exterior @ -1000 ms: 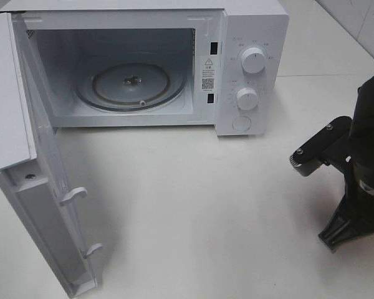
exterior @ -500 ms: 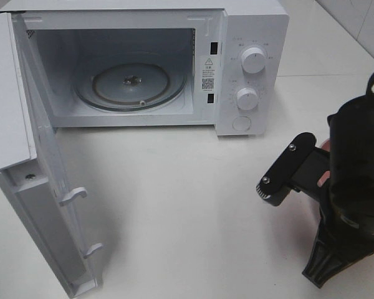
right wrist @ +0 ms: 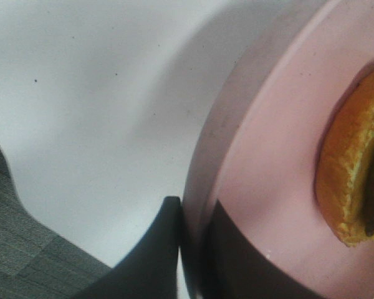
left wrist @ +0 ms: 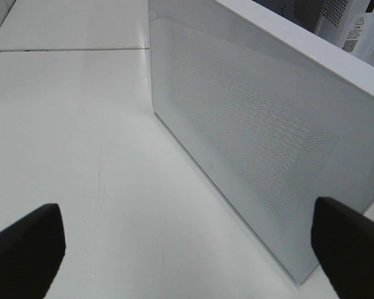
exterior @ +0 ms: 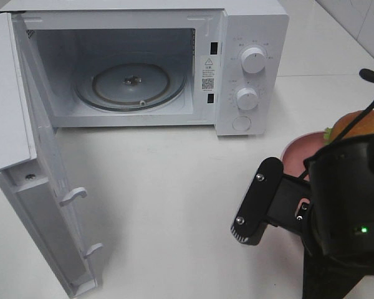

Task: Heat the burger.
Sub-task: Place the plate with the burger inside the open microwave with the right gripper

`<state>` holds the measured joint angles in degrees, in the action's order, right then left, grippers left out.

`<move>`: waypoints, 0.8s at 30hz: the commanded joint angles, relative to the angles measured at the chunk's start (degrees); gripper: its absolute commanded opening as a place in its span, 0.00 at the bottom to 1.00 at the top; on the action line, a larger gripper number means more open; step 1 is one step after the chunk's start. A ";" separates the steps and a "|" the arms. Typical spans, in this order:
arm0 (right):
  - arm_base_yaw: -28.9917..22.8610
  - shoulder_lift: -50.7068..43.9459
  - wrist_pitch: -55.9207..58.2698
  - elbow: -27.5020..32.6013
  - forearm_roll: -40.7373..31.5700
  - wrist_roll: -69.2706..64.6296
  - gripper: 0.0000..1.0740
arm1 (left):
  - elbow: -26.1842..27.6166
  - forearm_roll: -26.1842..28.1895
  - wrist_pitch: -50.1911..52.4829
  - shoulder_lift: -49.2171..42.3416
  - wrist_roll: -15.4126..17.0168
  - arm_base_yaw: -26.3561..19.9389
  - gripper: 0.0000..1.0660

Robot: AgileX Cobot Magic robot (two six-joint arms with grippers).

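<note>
The burger [exterior: 360, 124] sits on the pink plate [exterior: 294, 156], right of the open microwave [exterior: 255, 25]. I judge it soft, light and liable to slide, so the stiff plate rim is the place to hold. The right tool [right wrist: 193, 215] is pinched on that rim; the left tool [left wrist: 187, 249] stands spread, empty.

The burger [right wrist: 349, 174] is shown golden-brown, its lettuce [exterior: 328, 132] green, the plate [right wrist: 274, 156] pink, the microwave [exterior: 255, 25] white, its door [left wrist: 249, 124] finely dotted.

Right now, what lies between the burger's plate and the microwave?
Nothing but bare white table, as the exterior high view shows: no object stands between the pink plate carrying the burger and the microwave.
</note>
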<state>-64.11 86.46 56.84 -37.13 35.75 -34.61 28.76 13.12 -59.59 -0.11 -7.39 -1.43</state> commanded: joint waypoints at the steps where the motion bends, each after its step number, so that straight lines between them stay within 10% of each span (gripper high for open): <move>1: -2.46 -0.40 2.69 0.29 4.47 0.80 0.02 | -0.11 0.17 0.11 0.06 -0.06 -0.17 0.94; 24: -9.51 -0.40 -3.50 0.17 8.31 10.14 0.03 | -0.11 0.17 0.11 0.06 -0.06 -0.17 0.94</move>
<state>-73.57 86.46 52.88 -37.13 40.39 -26.18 28.76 13.12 -59.59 -0.11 -7.39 -1.43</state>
